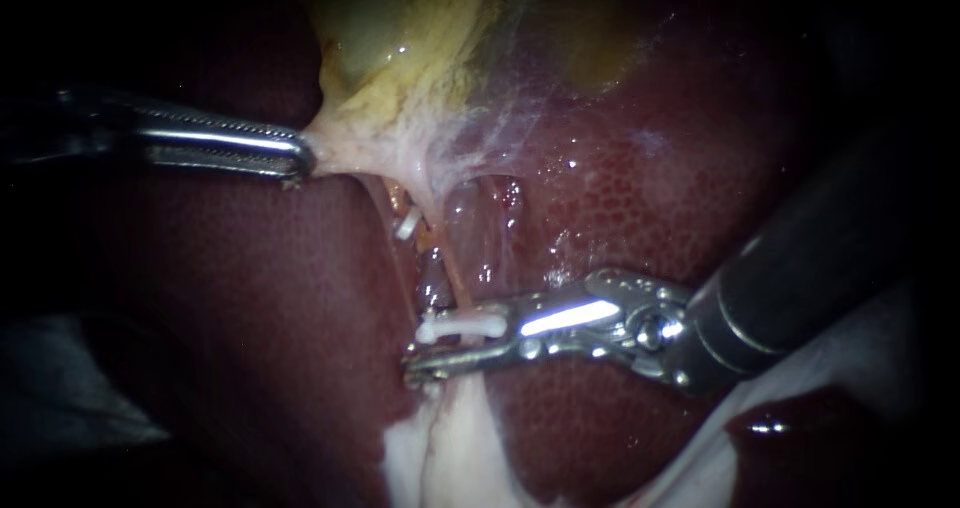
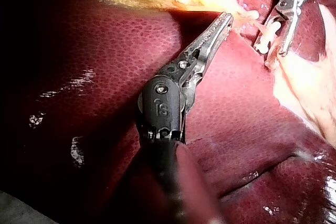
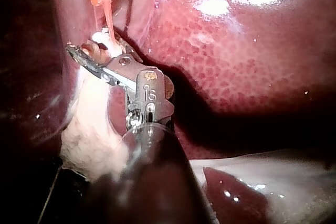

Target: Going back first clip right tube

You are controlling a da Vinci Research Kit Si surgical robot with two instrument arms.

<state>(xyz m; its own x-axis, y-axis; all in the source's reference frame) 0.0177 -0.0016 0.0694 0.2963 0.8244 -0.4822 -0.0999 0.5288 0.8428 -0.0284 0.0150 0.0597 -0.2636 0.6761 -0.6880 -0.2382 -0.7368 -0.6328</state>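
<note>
The jaws of the right instrument (image 1: 460,343) are seen parted, with a white clip (image 1: 460,324) lying between them across a thin tube (image 1: 455,280). The clip is set close against the upper jaw, while a dark gap is left between it and the lower jaw, so it is not gripped from both sides. In the right wrist view the same parting is shown at the right instrument (image 3: 92,48), with the clip (image 3: 98,37) beside the one jaw that is plainly seen. The shaft is brought in from the upper right of the clip, and the jaws are laid nearly level over the liver (image 1: 250,318).

The jaws of the left instrument (image 1: 298,155) are closed on pale tissue (image 1: 345,148) at the foot of the gallbladder (image 1: 400,38), well apart from the clip and up and to the left of it. The tissue is drawn taut to a point. The shaft is held nearly level. In the left wrist view the left instrument (image 2: 227,19) is shown with its jaws together at that tissue.

A second clip (image 1: 405,226) is seen farther up the tube from the clip, on the gallbladder side.

Which tube carries the clip cannot be made out. The tip of the right instrument's upper jaw is hidden behind the clip, and both shafts are lost in darkness toward the edges.
</note>
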